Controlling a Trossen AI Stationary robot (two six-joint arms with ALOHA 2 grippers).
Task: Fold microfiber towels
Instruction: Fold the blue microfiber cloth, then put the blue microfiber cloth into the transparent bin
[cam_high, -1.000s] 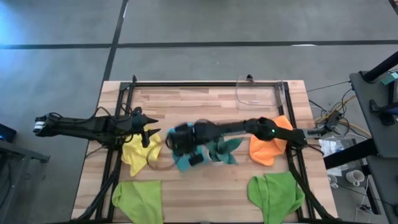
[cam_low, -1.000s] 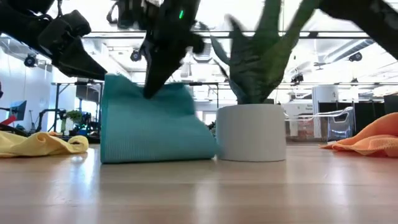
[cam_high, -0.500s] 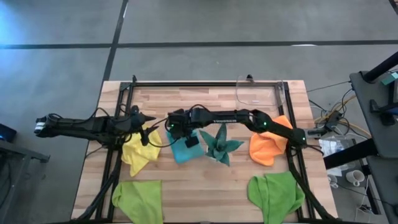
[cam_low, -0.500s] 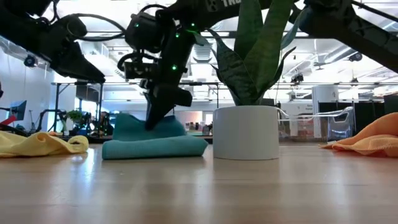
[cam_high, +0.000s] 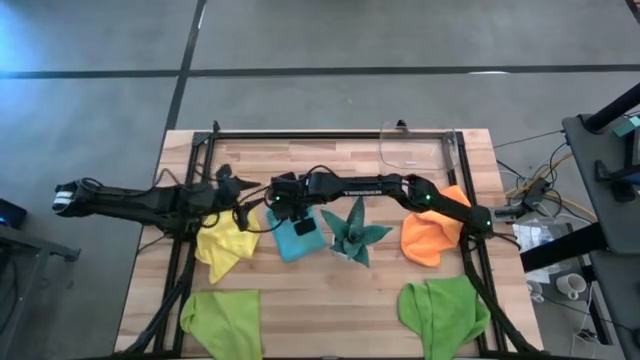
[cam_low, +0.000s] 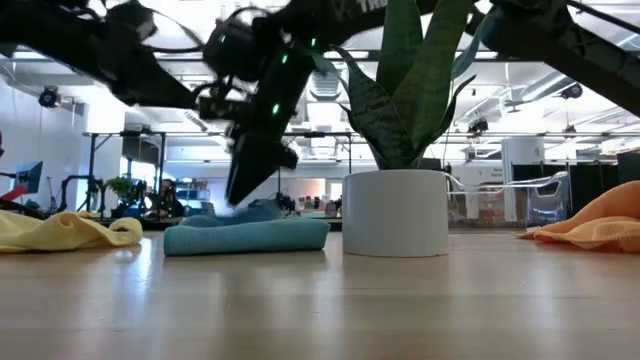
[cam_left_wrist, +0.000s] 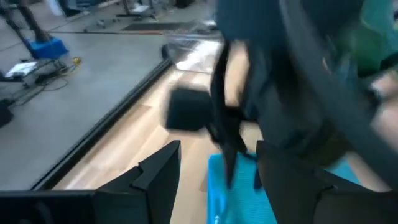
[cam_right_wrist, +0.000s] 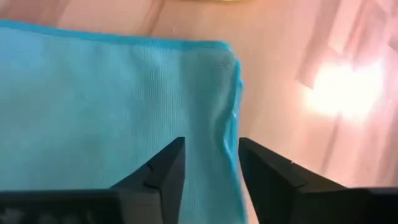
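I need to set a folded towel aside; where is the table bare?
Bare wood shows along the far strip by the clear lid and in front between the two lime green towels. The middle is crowded around the blue towel.

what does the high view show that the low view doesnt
Only the high view shows both lime green towels, one at the near left corner and one at the near right, and which arm is which: the right gripper over the light blue towel, the left gripper beside the yellow towel.

Only the low view shows the blue towel lying flat and folded, the white pot under the plant, and the room behind.

Both show the blue, yellow and orange towel.
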